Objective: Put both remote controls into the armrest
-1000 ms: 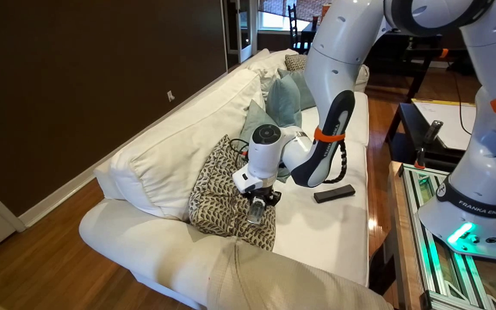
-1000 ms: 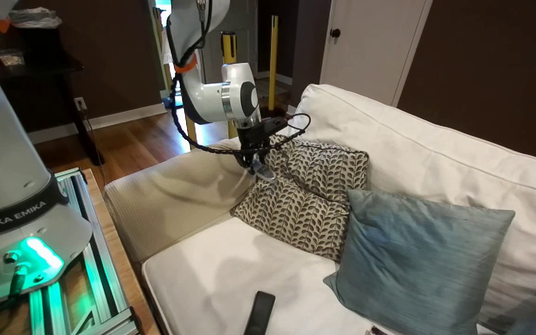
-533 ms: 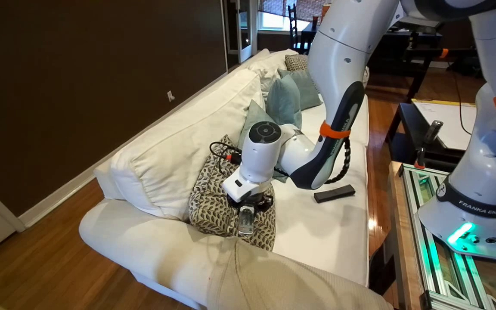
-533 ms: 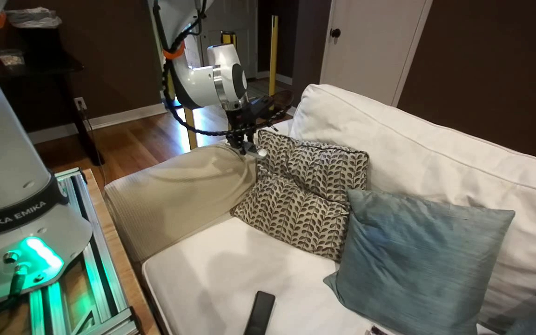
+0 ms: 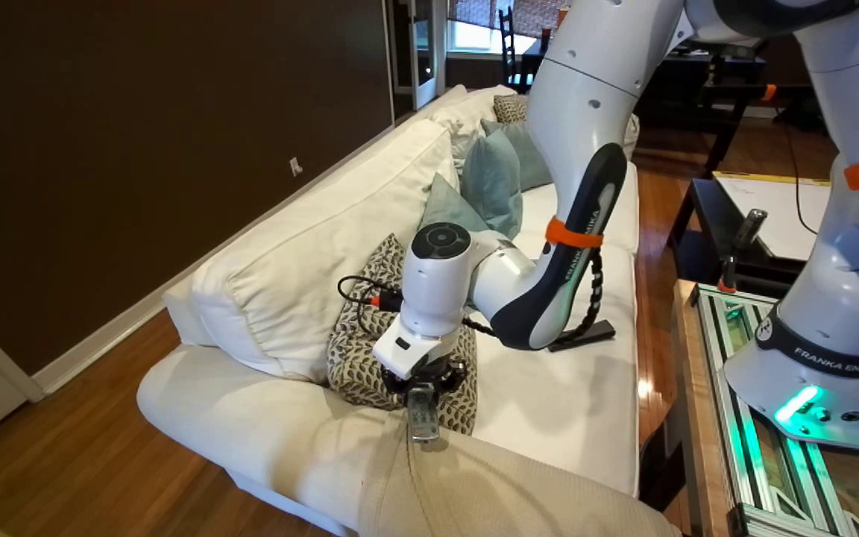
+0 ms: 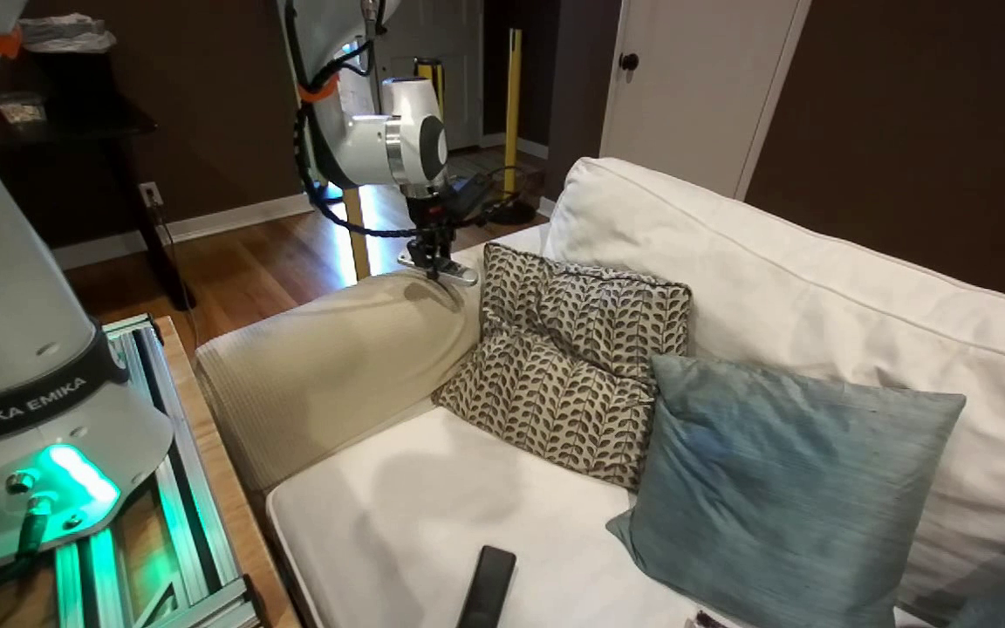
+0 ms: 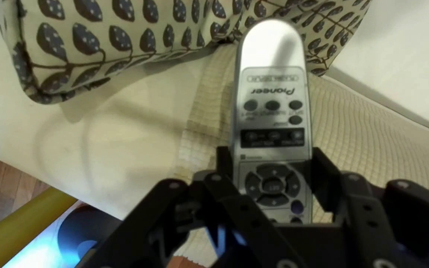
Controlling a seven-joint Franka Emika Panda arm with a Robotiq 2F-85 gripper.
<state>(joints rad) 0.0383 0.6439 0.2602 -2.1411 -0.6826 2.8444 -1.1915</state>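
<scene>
The silver-grey remote [image 7: 274,93] is held between the two fingers of my gripper [image 7: 270,165], which is shut on its sides. In an exterior view the remote [image 5: 423,419] is over the inner edge of the white armrest [image 5: 265,425], close to its top; I cannot tell whether it touches. The armrest [image 6: 337,366] is partly covered by a tan ribbed cloth. The remote's lower end is hidden by the gripper in the wrist view. The black remote [image 6: 487,589] lies on the white seat; the arm partly covers it in an exterior view [image 5: 590,335].
A leaf-patterned pillow [image 6: 555,392] leans against the armrest and back cushion [image 6: 773,253]. A blue-green pillow [image 6: 799,471] stands beside it. The robot's wooden table [image 5: 687,373] borders the seat front. A yellow post [image 7: 24,219] stands beyond the armrest.
My gripper, holding the silver-grey remote, has moved from above the patterned pillow to over the armrest and has turned. The black remote has not moved.
</scene>
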